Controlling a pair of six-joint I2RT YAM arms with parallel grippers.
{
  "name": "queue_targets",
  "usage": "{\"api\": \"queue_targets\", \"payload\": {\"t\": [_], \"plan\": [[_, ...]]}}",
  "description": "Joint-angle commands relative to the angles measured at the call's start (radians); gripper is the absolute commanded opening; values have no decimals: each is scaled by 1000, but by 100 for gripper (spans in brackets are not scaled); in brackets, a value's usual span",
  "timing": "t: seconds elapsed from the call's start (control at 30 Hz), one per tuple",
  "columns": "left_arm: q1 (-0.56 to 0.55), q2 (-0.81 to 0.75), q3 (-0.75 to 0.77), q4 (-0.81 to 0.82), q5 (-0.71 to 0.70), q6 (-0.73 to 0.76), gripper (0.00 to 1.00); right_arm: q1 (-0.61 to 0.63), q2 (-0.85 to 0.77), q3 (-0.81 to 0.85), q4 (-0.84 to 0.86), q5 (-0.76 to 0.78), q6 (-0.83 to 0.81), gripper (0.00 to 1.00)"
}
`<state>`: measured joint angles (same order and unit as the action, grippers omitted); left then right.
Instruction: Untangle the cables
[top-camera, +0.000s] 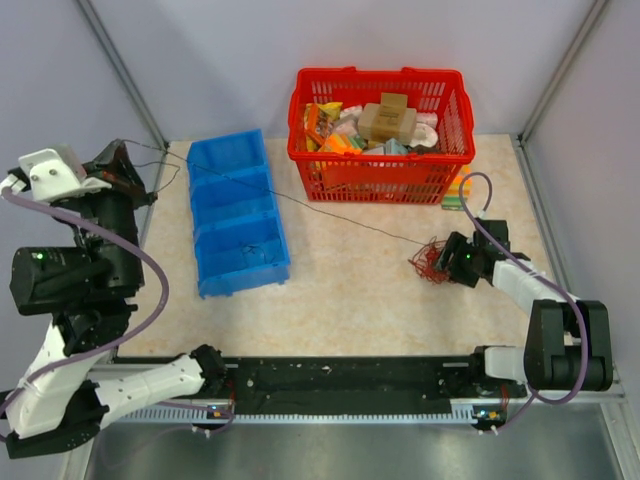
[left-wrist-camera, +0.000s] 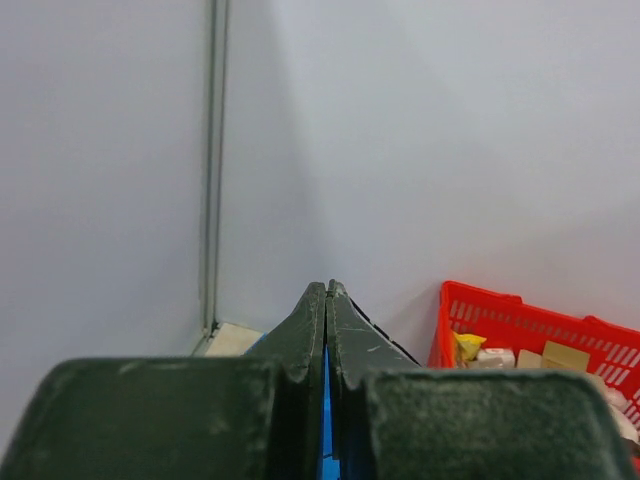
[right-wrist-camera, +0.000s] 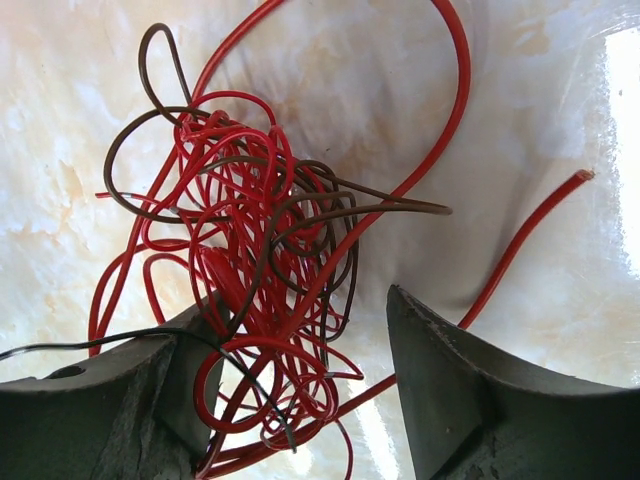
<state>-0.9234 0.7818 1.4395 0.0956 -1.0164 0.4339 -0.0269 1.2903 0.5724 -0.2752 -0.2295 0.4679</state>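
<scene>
The cables are a loopy bundle of thin red and dark-red wires lying on the pale tabletop; in the top view the bundle sits right of centre. My right gripper is open around its near part, and loops drape over the left finger. From above, the right gripper sits just right of the bundle. One thin dark wire stretches taut from the bundle across the table to my raised left gripper. In the left wrist view the left gripper is shut, with the wire running off its tip.
A blue divided bin lies under the stretched wire, left of centre. A red basket full of packets stands at the back, with small coloured items at its right corner. Grey walls close in the left, back and right sides.
</scene>
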Motion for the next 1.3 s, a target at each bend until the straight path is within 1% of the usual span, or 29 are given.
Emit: {"api": "queue_targets", "payload": {"t": [0.0,0.13,0.23,0.3,0.43,0.47,0.53,0.63,0.7,0.83,0.9,0.97,1.03,1.07,1.1,1.2,1.27], "plan": [[5,33,103,127,-28,231,0,2,-5,23,-21,58,-5,65],[5,88,263,127,-5,338,0,1,3,26,-19,53,-5,66],[3,108,320,131,-7,373,0,2,6,27,-21,53,-5,68],[3,117,349,164,-28,399,0,1,4,26,-21,55,-5,70],[3,125,363,105,-20,367,0,1,-2,24,-21,55,-5,72],[3,135,364,116,-39,397,0,1,1,24,-21,56,-3,72],[3,157,364,188,-70,466,0,-1,7,27,-21,58,-3,72],[3,159,400,214,-83,473,0,-1,12,35,-33,91,9,73],[3,146,418,297,-93,505,0,-11,33,44,-56,136,31,73],[3,125,444,288,-77,499,0,-47,41,44,-76,156,49,74],[3,132,446,292,-88,545,0,-48,24,38,-76,162,49,75],[3,120,409,354,-91,591,0,-51,-2,30,-76,168,49,75],[3,111,401,369,-102,600,0,-56,-25,21,-73,165,49,77],[1,106,395,363,-108,579,0,-56,-29,18,-70,157,43,77],[3,97,385,318,-103,518,0,-56,-32,17,-65,147,38,77],[3,91,346,10,-54,222,0,-56,-19,17,-52,118,32,77],[1,129,357,-171,-8,67,0,-56,-13,17,-45,101,26,76]]}}
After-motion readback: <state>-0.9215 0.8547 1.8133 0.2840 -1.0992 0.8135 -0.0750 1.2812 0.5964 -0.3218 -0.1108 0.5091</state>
